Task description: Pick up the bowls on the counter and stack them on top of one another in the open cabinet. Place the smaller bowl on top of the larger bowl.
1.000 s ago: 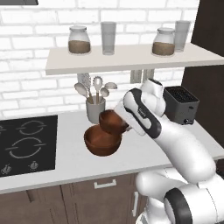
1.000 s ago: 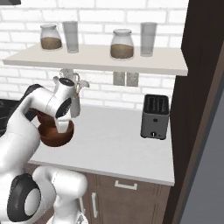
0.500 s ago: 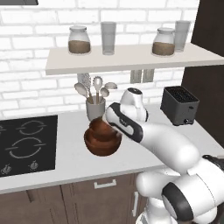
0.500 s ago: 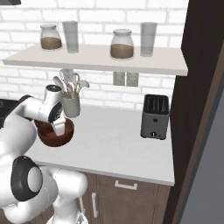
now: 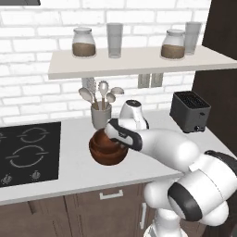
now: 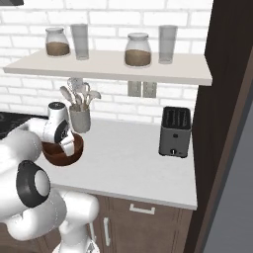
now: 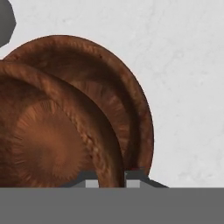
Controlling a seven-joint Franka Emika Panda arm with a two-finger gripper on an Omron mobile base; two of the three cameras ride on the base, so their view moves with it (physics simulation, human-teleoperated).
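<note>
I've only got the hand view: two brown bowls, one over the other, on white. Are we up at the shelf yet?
Observer: No. The larger bowl sits on the counter, well below the shelf.
Operator: What's on that shelf?
Observer: Two jars and two glasses, with a bare stretch in the middle.
Operator: Anything close to the bowls?
Observer: A grey utensil cup stands right behind them, and a toaster stands farther right.

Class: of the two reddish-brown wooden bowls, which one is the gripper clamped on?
The smaller reddish-brown wooden bowl: the gripper pinches its rim, above the larger, wider bowl.
</note>
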